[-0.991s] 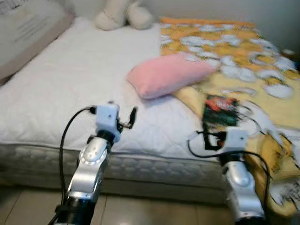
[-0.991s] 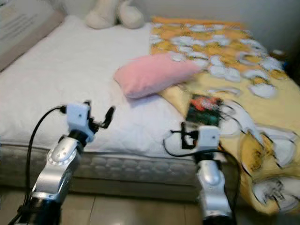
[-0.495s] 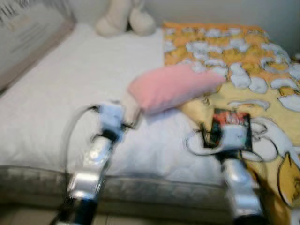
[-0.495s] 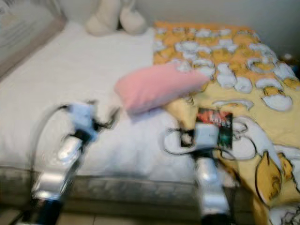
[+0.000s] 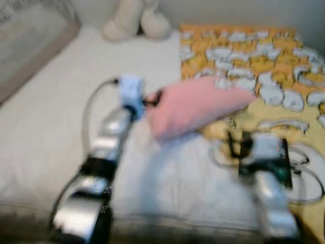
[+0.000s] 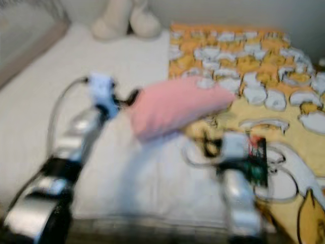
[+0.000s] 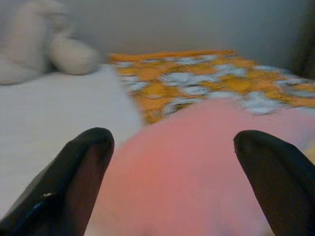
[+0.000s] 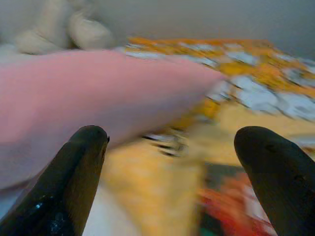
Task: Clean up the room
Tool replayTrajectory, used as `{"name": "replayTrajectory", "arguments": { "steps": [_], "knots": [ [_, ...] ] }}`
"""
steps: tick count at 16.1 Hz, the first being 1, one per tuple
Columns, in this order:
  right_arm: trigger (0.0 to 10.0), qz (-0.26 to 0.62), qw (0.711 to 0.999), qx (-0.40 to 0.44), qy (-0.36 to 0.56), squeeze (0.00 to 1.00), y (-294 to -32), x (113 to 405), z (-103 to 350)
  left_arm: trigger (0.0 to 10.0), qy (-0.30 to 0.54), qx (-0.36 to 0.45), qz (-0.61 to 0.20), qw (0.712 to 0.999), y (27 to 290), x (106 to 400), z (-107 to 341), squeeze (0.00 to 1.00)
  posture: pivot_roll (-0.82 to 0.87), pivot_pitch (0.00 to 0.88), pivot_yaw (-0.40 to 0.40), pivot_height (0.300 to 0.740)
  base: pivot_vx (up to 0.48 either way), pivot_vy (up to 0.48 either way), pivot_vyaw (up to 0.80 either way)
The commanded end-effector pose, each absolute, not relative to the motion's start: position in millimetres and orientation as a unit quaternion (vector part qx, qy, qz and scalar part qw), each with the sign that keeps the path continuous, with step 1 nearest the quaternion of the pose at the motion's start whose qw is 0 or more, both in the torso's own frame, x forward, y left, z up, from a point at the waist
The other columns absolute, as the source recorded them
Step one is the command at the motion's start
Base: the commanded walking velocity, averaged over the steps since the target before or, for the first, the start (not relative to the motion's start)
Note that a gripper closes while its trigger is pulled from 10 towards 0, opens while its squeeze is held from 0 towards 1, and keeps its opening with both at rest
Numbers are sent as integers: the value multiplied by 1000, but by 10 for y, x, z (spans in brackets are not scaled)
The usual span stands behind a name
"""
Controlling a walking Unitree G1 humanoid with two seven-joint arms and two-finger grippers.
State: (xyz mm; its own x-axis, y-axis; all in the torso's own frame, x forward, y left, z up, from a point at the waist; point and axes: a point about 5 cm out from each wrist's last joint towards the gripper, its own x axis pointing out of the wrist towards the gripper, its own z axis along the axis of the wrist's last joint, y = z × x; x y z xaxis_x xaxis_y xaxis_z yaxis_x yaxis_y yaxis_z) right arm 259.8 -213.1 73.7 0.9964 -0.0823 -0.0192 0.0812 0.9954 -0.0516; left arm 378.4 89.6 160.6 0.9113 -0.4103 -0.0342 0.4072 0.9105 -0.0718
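Note:
A pink pillow lies in the middle of the white bed, its far end on a yellow patterned blanket. My left gripper is open right at the pillow's near-left end; in the left wrist view the pillow lies between the two black fingers. My right gripper is open and hovers over the blanket near a dark book, with the pillow ahead of it. Both eye views are blurred.
A cream plush toy sits at the head of the bed by the wall. A beige pillow lies along the far left. The mattress front edge is just below my arms.
The camera has moved closer over the bed. My left arm has stretched forward from the mattress edge to the pink pillow's end. My right arm has advanced over the blanket.

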Motion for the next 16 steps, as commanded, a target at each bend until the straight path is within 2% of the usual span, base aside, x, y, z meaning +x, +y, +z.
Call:
{"name": "replayTrajectory", "arguments": {
  "steps": [1, 3, 5, 8, 10, 16],
  "knots": [
    [10000, -31, 999, -15, 2, 0, -2100, 2583, 789, 10000, 53, -50, -179, 981, 1046, 3821, 1512, 0, -133, 17, 33, 731, 0, 0, 0],
    [10000, -18, 1000, -10, -2, 0, -2155, 2410, 848, 10000, 78, -55, -167, 981, 1017, 3909, 1514, 0, -180, 47, 33, 731, 0, 0, 0],
    [10000, 1, 1000, -18, 6, 0, -2187, 2219, 860, 10000, 116, -68, -117, 984, 1118, 3947, 1427, 0, -220, 72, 29, 731, 0, 0, 0],
    [10000, 3, 999, -20, 29, 0, -2234, 1964, 866, 10000, 147, -123, -96, 977, 1138, 3961, 1366, 0, -249, 113, 23, 731, 0, 0, 0],
    [10000, 18, 999, -13, 43, 0, -2122, 1847, 872, 10000, 150, -155, -92, 972, 1108, 3965, 1363, 0, -262, 146, 18, 731, 0, 0, 0],
    [10000, 34, 997, -2, 75, 0, -1961, 1646, 877, 10000, 152, -152, -74, 974, 1077, 3948, 1313, 0, -287, 193, 3, 731, 0, 0, 0]
  ]
}}
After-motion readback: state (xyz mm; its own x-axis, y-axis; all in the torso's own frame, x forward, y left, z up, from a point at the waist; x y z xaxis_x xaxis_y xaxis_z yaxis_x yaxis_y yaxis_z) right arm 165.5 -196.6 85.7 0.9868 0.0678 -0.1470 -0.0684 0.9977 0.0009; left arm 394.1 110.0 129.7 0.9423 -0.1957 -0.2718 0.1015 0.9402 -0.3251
